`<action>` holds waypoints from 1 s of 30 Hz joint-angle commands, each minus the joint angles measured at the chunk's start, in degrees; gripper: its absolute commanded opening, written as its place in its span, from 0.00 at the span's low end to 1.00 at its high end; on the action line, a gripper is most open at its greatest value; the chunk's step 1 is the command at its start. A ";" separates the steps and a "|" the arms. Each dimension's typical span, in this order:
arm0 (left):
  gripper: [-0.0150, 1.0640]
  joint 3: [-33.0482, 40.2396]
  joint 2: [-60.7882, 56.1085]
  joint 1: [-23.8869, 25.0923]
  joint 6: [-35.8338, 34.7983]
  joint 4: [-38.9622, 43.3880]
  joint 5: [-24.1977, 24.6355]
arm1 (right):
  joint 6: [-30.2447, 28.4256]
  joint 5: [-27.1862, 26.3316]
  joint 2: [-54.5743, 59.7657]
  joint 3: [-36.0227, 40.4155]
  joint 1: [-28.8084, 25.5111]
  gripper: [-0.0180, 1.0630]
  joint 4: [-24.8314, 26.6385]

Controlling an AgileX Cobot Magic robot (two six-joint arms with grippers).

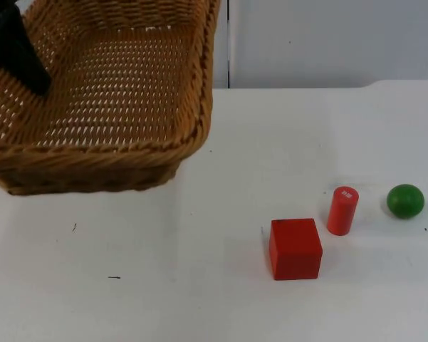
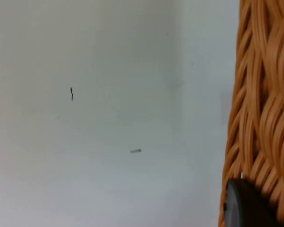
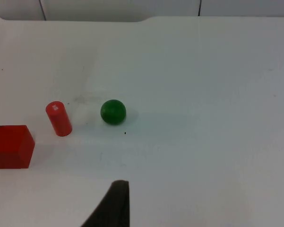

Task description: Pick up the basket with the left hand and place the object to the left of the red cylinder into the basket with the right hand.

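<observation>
Wicker basket (image 1: 121, 92): raised at the far left in the top view, tilted with its open inside toward the camera, the left arm's black body at its left wall; the left gripper (image 2: 248, 203) is clenched on the rim, where the left wrist view gives a dark fingertip against the orange weave (image 2: 264, 94) and, beside it, bare white table (image 2: 108, 118) with two small dark specks. Red cube (image 1: 295, 248): flat on the table, just left of and slightly nearer than the red cylinder (image 1: 342, 210), close but apart from it; the right wrist view gives the same cube (image 3: 10, 146) and cylinder (image 3: 59, 118) apart. Red cylinder: upright, pale label on its top face. Green ball (image 1: 405, 200): right of the cylinder, apart. Right gripper (image 3: 111, 205): one dark fingertip seen, hanging above bare table near the three objects; whether clenched or released, cannot tell. Surface: white table top (image 1: 199, 271), faintly marked. Room: grey partition wall (image 1: 327, 39) behind, with a vertical seam.
</observation>
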 commanded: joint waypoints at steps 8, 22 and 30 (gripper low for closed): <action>0.01 11.99 -11.05 -0.10 -0.51 0.27 1.64 | -0.85 -0.38 -0.19 0.38 -0.31 0.99 0.05; 0.01 21.39 -24.71 -0.10 -0.50 2.22 1.87 | -0.85 -0.38 -0.19 0.38 -0.31 0.99 0.05; 0.01 21.39 -24.86 -0.10 -0.50 1.80 1.87 | -0.85 -0.38 -0.19 0.38 -0.31 0.99 0.16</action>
